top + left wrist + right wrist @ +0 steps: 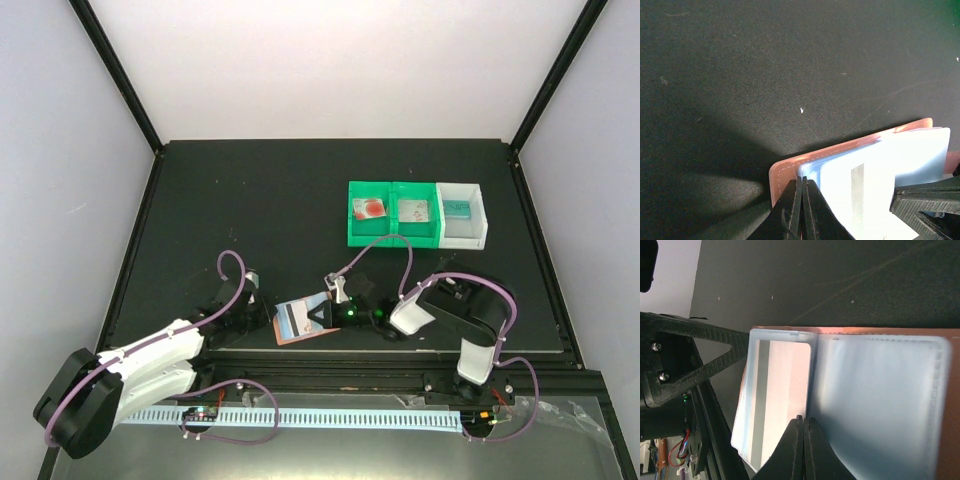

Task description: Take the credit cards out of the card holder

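Note:
The salmon-pink card holder (300,324) lies open near the table's front edge, its pale blue-grey pockets (880,405) facing up. My left gripper (266,318) is shut on the holder's left corner (782,170), pinching cover and pocket edge together (803,182). A whitish credit card (785,390) with a grey stripe shows in the left pocket. My right gripper (804,419) is shut on that card's inner edge, beside the holder's fold. From above, my right gripper (328,312) reaches the holder from the right.
A green two-compartment bin (392,238) and a white bin (480,215) stand side by side at the back right. A reddish-marked card (368,209), a pale card (413,209) and a teal item (458,208) lie in them. A cable track (300,415) runs below the table's front edge.

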Controlling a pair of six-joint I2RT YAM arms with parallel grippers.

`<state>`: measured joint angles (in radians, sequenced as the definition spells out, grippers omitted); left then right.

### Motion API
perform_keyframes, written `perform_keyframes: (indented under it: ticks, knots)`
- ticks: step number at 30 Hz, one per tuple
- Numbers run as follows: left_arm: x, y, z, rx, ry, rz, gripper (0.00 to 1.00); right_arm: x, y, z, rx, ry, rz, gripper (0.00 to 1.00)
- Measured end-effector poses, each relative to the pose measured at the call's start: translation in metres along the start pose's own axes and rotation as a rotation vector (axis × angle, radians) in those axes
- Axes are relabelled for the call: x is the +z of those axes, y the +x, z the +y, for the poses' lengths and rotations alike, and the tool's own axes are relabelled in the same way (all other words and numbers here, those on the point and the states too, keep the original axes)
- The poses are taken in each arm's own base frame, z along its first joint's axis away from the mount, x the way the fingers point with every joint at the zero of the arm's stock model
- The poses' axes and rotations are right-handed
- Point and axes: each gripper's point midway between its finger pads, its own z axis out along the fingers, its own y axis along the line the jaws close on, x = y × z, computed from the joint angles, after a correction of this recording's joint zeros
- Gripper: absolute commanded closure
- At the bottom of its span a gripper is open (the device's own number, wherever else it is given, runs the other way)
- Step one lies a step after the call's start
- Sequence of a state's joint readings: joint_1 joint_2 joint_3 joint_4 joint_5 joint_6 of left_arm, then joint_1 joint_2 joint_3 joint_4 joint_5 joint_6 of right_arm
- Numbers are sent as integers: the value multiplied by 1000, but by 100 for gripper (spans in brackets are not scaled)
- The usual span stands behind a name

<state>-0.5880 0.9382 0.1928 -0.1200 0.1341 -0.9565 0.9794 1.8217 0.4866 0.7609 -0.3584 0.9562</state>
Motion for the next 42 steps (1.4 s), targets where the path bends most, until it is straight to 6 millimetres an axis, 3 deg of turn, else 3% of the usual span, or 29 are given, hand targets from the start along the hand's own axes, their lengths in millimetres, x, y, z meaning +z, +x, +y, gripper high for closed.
perform_keyframes:
  ticks: [10, 14, 20, 24, 31, 35, 42]
  knots:
    - [0, 0, 2, 0, -8, 1, 98, -22, -3, -14, 21, 22, -39, 99]
    - [-1, 1, 4, 9, -18, 8, 78, -26, -2, -18, 25, 28, -43, 99]
    - [-14, -11, -21, 35, 34, -11, 72, -26, -2, -17, 29, 26, -43, 99]
    - [-24, -14, -44, 53, 134, -12, 74, -26, -2, -17, 39, 26, -44, 99]
    - [-20, 2, -73, 91, 248, 61, 92, -26, -2, -17, 47, 27, -44, 99]
    - [-5, 13, -73, 93, 246, 121, 98, -26, -2, -17, 48, 27, -44, 99]
    - [18, 25, -62, 87, 200, 186, 98, -26, -2, -17, 51, 27, -43, 96]
